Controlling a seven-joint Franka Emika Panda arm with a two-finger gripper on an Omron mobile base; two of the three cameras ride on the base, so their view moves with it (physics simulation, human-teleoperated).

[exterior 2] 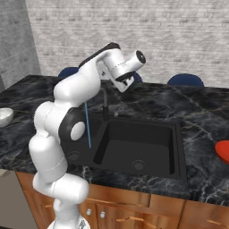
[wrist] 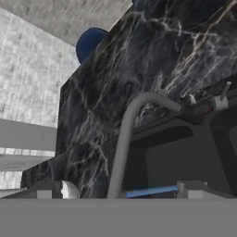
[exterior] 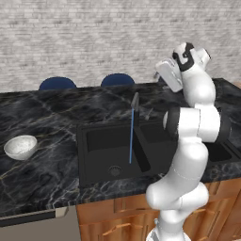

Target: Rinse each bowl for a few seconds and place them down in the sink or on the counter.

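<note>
Counter (exterior: 52,117): glossy black marble, pale veining. Sink (exterior: 101,141): matte black, double basin; thin blue stream fell from the slim curved faucet (wrist: 125,134). Bowl (exterior: 20,147): small, round, white, speckled inside, sat on the counter well left of the sink. Gripper (exterior 2: 126,84) was spread wide, empty, above the faucet. Next, judged: swing left, grip the rim squarely.

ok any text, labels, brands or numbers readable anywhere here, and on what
None: no view shows any readable text.
bowl: plain, speckled inside, no mark.
faucet: no brand.
sink: no label.
counter: only marble veins.
gripper: open, no lettering.
</note>
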